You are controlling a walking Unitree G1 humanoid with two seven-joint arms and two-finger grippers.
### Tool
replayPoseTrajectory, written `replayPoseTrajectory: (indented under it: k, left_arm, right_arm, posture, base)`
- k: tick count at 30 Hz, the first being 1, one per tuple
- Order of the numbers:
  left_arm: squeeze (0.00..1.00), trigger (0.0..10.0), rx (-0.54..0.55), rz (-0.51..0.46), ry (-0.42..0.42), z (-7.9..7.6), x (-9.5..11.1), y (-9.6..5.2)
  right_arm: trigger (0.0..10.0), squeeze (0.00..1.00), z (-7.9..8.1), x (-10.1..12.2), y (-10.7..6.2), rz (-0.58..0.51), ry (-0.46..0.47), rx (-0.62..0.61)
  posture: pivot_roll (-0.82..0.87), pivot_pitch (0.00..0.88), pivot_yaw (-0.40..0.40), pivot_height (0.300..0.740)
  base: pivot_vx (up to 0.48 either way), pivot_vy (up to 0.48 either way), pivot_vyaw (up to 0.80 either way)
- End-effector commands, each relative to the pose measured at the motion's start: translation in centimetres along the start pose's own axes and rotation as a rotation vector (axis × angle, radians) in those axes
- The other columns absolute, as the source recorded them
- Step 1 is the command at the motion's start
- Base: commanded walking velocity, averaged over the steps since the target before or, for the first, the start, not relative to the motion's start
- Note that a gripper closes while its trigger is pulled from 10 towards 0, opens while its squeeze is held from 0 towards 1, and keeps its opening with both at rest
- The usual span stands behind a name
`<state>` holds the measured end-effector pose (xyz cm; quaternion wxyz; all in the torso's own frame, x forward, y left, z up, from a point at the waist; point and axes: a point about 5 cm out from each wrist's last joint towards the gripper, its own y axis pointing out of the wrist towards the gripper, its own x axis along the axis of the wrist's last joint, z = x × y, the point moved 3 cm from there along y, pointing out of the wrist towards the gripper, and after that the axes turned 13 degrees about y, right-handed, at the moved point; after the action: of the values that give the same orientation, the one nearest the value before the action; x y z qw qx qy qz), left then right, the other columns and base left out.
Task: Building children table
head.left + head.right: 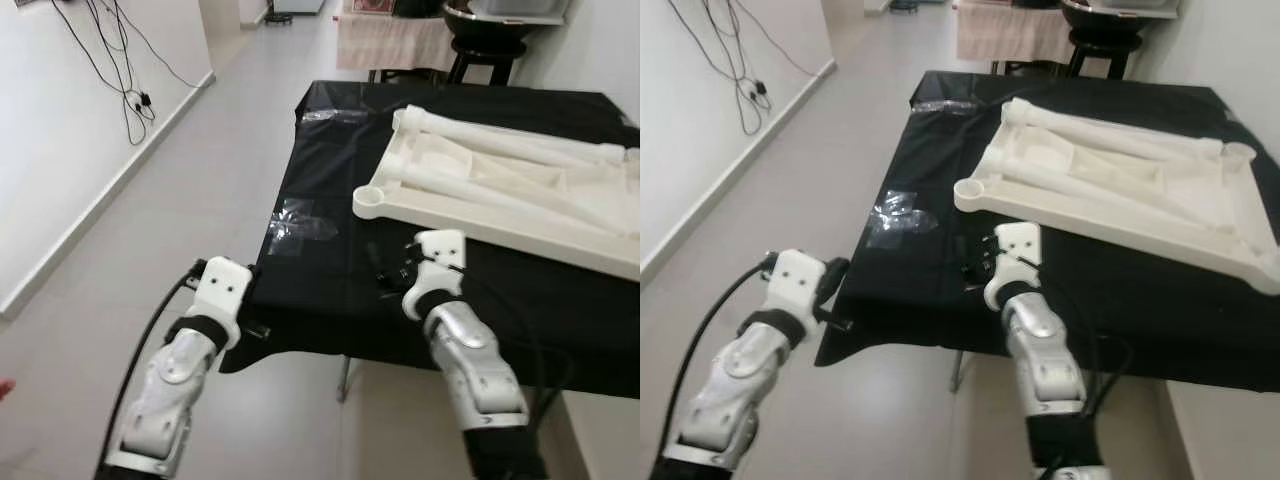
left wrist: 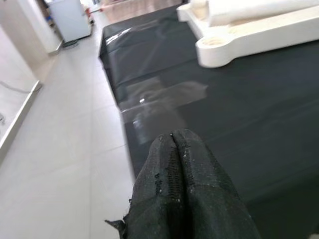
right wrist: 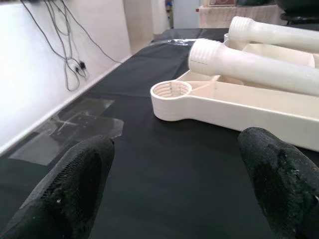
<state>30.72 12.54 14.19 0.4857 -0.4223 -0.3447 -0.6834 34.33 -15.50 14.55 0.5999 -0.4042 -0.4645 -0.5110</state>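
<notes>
**Lining up on the tabletop corner socket**

Worktop (image 1: 330,250) in black cloth carries the white tabletop (image 1: 1110,215), upside down, legs (image 3: 259,62) lying loose in it. Our right claw (image 3: 174,189) is spread wide, just short of the threaded corner socket (image 3: 171,90). Left claw (image 2: 174,154) is pinched closed, empty, at the worktop edge. We'd go for the corner socket, keeping clear of the clear tape (image 1: 898,215)

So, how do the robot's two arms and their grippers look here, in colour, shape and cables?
Both arms have rounded silver shells, a black band at the wrist and a white boxy block above it. A black cable loops along the left arm. The left gripper and the right gripper have thick, blunt black fingers with a finely textured surface.
</notes>
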Motion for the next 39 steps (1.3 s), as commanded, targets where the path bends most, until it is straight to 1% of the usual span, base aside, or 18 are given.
replayPoseTrajectory:
  k: [1,6,13,17,21,25,26,27,28,29,31,32,33,35,36,37,38,39]
  left_arm:
    - [0.00,10.0,-0.022,0.008,-0.031,-0.4,-0.5,-0.3]
    - [0.00,10.0,-0.060,-0.029,-0.099,-1.0,0.1,-0.3]
    - [0.00,10.0,-0.080,-0.059,-0.090,-1.1,0.9,-0.1]
    - [0.00,10.0,-0.080,-0.060,-0.082,-1.0,0.9,-0.1]
    - [0.00,10.0,-0.082,-0.063,-0.082,-0.9,1.0,-0.1]
    - [0.00,10.0,-0.088,-0.065,-0.083,-0.9,1.1,0.0]
    - [0.00,10.0,-0.088,-0.065,-0.083,-0.9,1.1,0.0]
    - [0.00,10.0,-0.099,-0.065,-0.080,-1.1,1.1,0.0]
    - [0.00,10.0,-0.099,-0.065,-0.080,-1.1,1.1,0.0]
    - [0.00,10.0,-0.105,-0.065,-0.076,-1.2,1.2,0.1]
    - [0.00,10.0,-0.109,-0.065,-0.077,-1.3,1.2,0.0]
    - [0.00,10.0,-0.113,-0.064,-0.077,-1.4,1.2,0.0]
    - [0.00,10.0,-0.113,-0.064,-0.077,-1.4,1.2,0.0]
    - [0.00,10.0,-0.122,-0.047,-0.084,-1.7,0.9,-0.2]
    - [0.00,10.0,-0.122,-0.047,-0.084,-1.7,0.9,-0.2]
    - [0.00,10.0,-0.169,-0.045,-0.089,-2.4,0.8,-0.6]
    - [0.00,10.0,-0.169,-0.045,-0.089,-2.4,0.8,-0.6]
    - [0.00,10.0,-0.183,-0.044,-0.093,-2.6,0.8,-0.7]
  right_arm:
    - [10.0,0.00,-0.2,-0.7,-0.3,0.014,0.030,0.001]
    - [10.0,0.00,0.3,-1.0,-0.4,0.002,0.043,0.025]
    - [10.0,0.00,1.1,-0.3,-0.1,-0.026,0.044,0.058]
    - [10.0,0.00,1.2,-0.1,0.1,-0.029,0.023,0.071]
    - [10.0,0.00,1.8,0.3,0.4,-0.035,0.020,0.124]
    - [10.0,0.00,3.2,1.2,0.5,-0.044,-0.031,0.241]
    - [10.0,0.00,3.2,1.2,0.5,-0.044,-0.031,0.241]
    - [10.0,0.00,4.4,1.5,0.0,-0.017,-0.093,0.388]
    - [10.0,0.00,4.4,1.5,0.0,-0.017,-0.093,0.388]
    - [10.0,0.00,4.8,1.6,-0.2,-0.001,-0.117,0.448]
    - [10.0,0.00,5.0,1.8,-0.4,0.022,-0.145,0.504]
    - [10.0,0.00,5.0,2.2,-0.4,0.039,-0.207,0.553]
    - [10.0,0.00,5.0,2.2,-0.4,0.039,-0.207,0.553]
    - [10.0,0.00,4.3,2.6,0.0,0.110,-0.320,0.599]
    - [10.0,0.00,4.3,2.6,0.0,0.110,-0.320,0.599]
    - [10.0,0.00,3.5,2.6,0.5,0.235,-0.446,0.620]
    - [10.0,0.00,3.5,2.6,0.5,0.235,-0.446,0.620]
    - [10.0,0.00,3.2,2.5,0.6,0.278,-0.484,0.623]
  posture:
    - [-0.02,0.061,0.008,0.740]
    - [-0.03,0.050,0.009,0.740]
    - [-0.03,0.054,0.014,0.740]
    - [-0.03,0.055,0.016,0.740]
    - [-0.02,0.055,0.017,0.740]
    - [-0.02,0.056,0.025,0.740]
    - [-0.02,0.056,0.025,0.740]
    - [-0.02,0.056,0.025,0.740]
    - [-0.02,0.056,0.025,0.740]
    - [-0.02,0.056,0.025,0.740]
    - [-0.02,0.056,0.025,0.740]
    - [-0.01,0.061,0.030,0.740]
    - [-0.01,0.061,0.030,0.740]
    - [-0.01,0.063,0.027,0.740]
    - [-0.01,0.063,0.027,0.740]
    - [0.00,0.063,0.023,0.740]
    - [0.00,0.063,0.023,0.740]
    - [0.00,0.063,0.022,0.740]
  base:
    - [0.000,0.000,0.00]
    - [0.000,0.000,-0.32]
    - [0.278,0.000,-0.46]
    - [0.339,0.000,0.00]
    - [0.338,0.000,0.00]
    - [0.333,0.000,0.00]
    - [0.322,0.000,0.00]
    - [0.311,0.000,0.00]
    - [0.311,0.000,0.00]
    - [0.311,0.000,0.00]
    - [0.309,0.000,0.00]
    - [0.292,0.000,0.00]
    - [0.292,0.000,0.00]
    - [0.126,0.000,0.00]
    - [0.000,0.000,0.00]
    - [0.000,0.000,0.00]
    - [0.000,0.000,0.00]
    - [0.000,0.000,0.00]
